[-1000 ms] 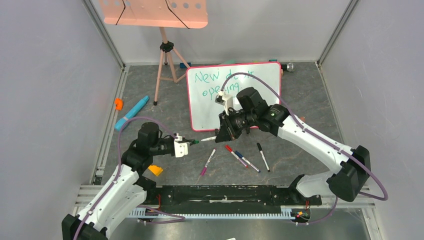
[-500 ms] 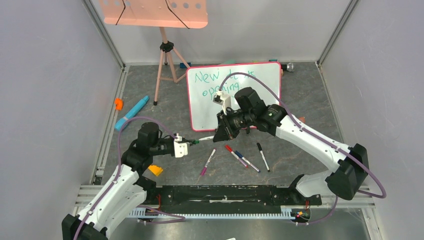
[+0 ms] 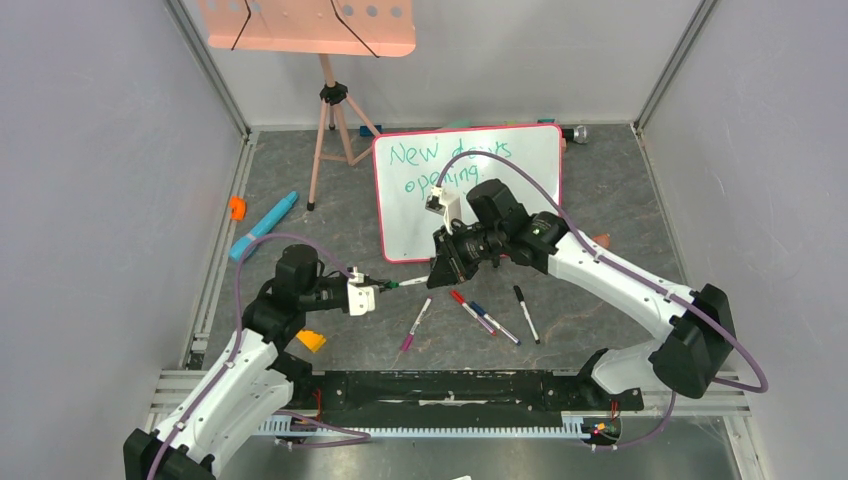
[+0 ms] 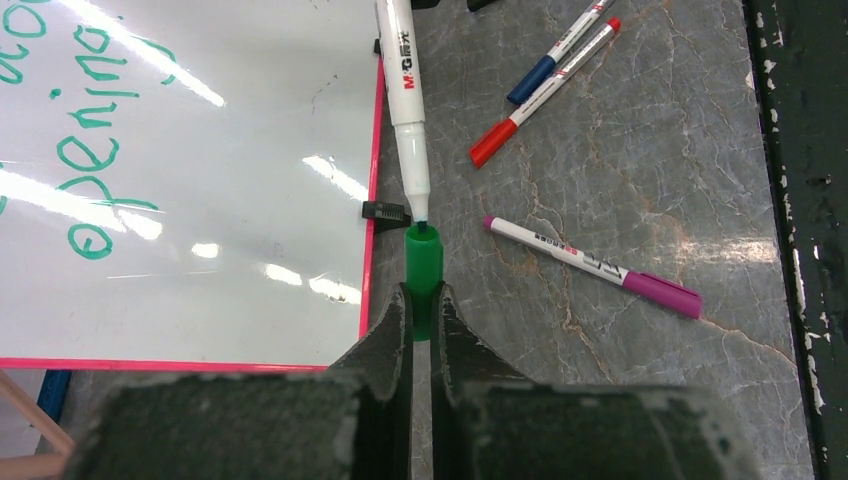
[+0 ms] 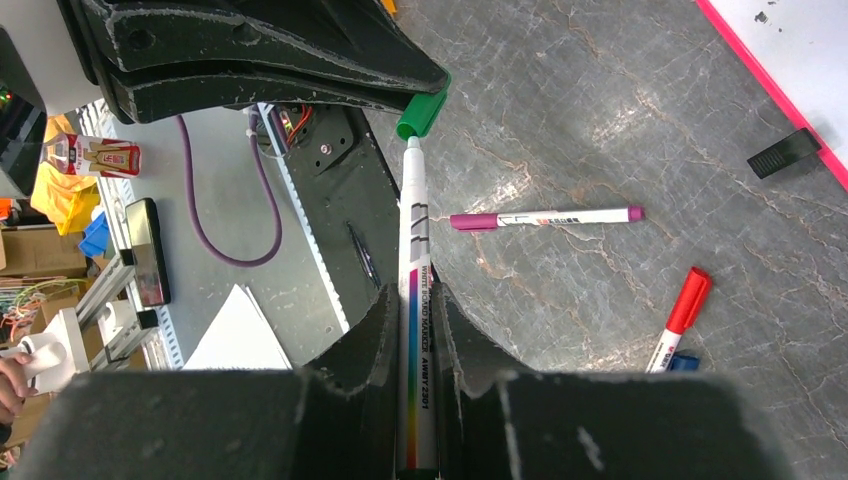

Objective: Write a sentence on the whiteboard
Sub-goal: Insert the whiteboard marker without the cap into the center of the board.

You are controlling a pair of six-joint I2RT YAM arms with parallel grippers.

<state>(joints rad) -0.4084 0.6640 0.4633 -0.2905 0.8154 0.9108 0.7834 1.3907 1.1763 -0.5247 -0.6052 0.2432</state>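
**Two pincers bring a marker and its cap together, just in front of the written whiteboard**

The left pincer (image 4: pixel 420 300) is closed on a small green plastic marker cap (image 4: pixel 423 270), which sticks out past its fingertips with the open mouth facing away. The right pincer (image 5: pixel 415 300) is closed on the barrel of a slim white plastic marker (image 5: pixel 413 250). The marker points toward the left pincer, and its green tip sits right at the mouth of the cap.

The whiteboard (image 3: pixel 405 215), a large glossy white rectangle with a thin pink-red frame, lies flat on the grey marbled worktop (image 3: pixel 600 190). From the left pincer it is ahead and to the left; its near corner and one small black foot (image 4: pixel 385 210) are just beside the cap. The right pincer hangs just past the board's near edge, with its arm crossing above the board's near right part. The sentence (image 3: pixel 412 154), green handwriting in two lines that seems to read "New doors opening", fills the far half of the board, well beyond both pincers.

On the worktop to the right of the left pincer lie a magenta-capped marker (image 4: pixel 590 265), a red-capped marker (image 4: pixel 540 95) and a blue-capped marker (image 4: pixel 555 55), the last two touching side by side. A black marker (image 3: pixel 525 313) lies near them.
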